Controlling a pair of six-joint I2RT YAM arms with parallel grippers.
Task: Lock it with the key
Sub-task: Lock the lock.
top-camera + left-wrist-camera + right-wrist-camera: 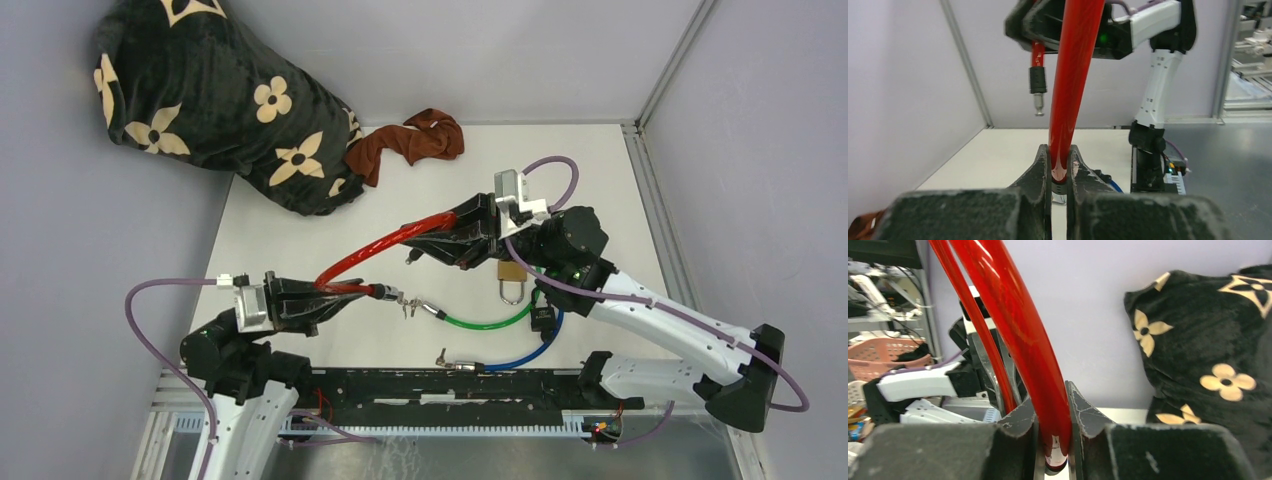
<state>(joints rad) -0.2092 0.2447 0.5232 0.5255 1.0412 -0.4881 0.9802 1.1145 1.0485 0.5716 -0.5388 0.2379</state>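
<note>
The brass padlock (510,272) is seen lying flat on the white table (300,220), beneath the right arm's wrist. Its shackle is turned toward the arm bases and lies just beside one end of the green cable (480,323). Whether the shackle is latched cannot be told. No key can be made out with certainty: small metal pieces are seen at the cable ends, but they are too small to name.

The padlock is judged to be small, dense and rigid, with smooth metal faces that may slip. It would best be taken across the flat sides of its body, with the shackle and keyhole left free. A key would be thin and light, and best pinched by its bow.

The red cable (385,243) is arched above the table between the two arms. It is judged to be springy, with a glossy coating that is apt to slide or twist in a grip. In the left wrist view its ferruled end (1037,95) is seen hanging free below the right arm's gripper.

The left gripper (1059,156) is clenched on the red cable near its other end, the jaws almost together. The right gripper (1052,407) is clamped on the same cable, its jaws parted only by the cable's thickness. The padlock is touched by neither. A blue cable (520,358) lies nearer the bases.
</note>
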